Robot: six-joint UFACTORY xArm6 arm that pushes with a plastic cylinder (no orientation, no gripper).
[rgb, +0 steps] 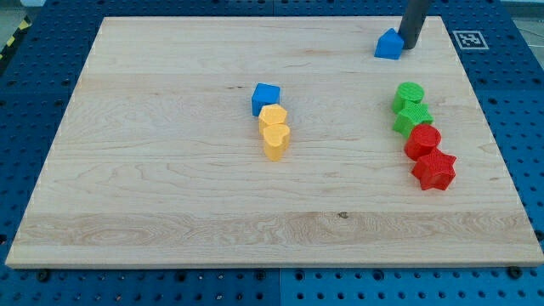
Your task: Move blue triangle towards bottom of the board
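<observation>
The blue triangle (389,45) lies near the top edge of the wooden board (170,195), toward the view's right. My tip (410,46) touches the triangle's right side; the dark rod rises out of the view's top. A blue cube (265,98) sits near the board's middle, far to the left of the tip.
Two yellow blocks (274,132) sit stacked in a line just below the blue cube. At the right, two green blocks (411,107) and two red blocks (429,157), the lower a star, form a column below the triangle. A marker tag (468,39) sits at the top right corner.
</observation>
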